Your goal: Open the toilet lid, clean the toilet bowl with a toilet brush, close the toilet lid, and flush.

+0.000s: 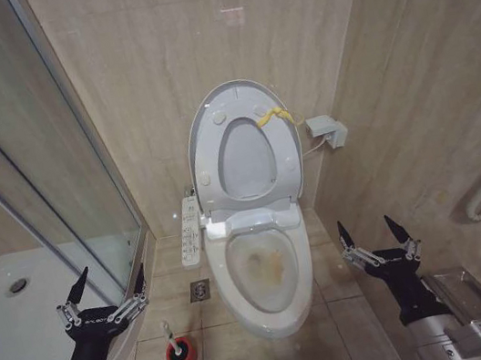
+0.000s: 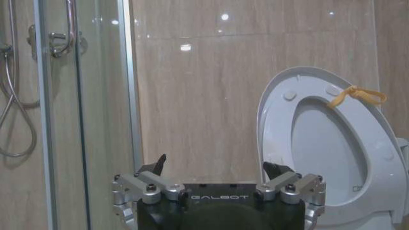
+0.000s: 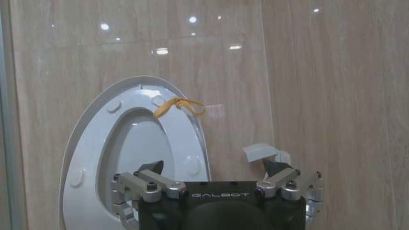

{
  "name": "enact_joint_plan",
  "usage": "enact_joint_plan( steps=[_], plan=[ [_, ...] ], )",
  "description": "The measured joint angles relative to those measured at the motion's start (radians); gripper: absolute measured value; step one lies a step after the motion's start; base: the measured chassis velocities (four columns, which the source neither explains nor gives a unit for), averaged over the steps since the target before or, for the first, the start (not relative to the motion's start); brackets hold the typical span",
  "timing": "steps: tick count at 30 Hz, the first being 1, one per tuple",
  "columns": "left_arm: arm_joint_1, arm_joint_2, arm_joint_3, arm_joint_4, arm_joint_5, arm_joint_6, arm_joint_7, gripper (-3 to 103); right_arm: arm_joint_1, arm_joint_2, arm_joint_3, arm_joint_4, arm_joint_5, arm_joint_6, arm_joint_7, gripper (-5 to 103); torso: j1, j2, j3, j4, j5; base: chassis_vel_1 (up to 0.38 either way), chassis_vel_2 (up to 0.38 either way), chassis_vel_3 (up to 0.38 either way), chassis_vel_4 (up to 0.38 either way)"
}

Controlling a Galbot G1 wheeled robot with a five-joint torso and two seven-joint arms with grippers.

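Black left gripper (image 1: 108, 281) and right gripper (image 1: 375, 233) raised, fingers spread

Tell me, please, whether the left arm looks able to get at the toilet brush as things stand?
Probably yes: the toilet brush stands in its red holder on the floor, just beside the open left tool, with nothing between them.

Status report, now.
Left pincer and right pincer open, empty, flanking toilet bowl. Toilet lid up. Toilet brush in red holder. Nothing blocking.
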Motion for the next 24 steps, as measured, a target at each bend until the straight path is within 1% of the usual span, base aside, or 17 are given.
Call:
enact_joint_plan(
  steps=[24],
  plan=[
    [0.000,0.000,0.000,0.000,0.000,0.000,0.000,100,0.002,-0.001,-0.001,-0.001,0.000,-0.002,0.000,100,0.000,0.000,0.000,0.0000,0.0000,0.000,0.000,0.000,0.000]
  ],
)
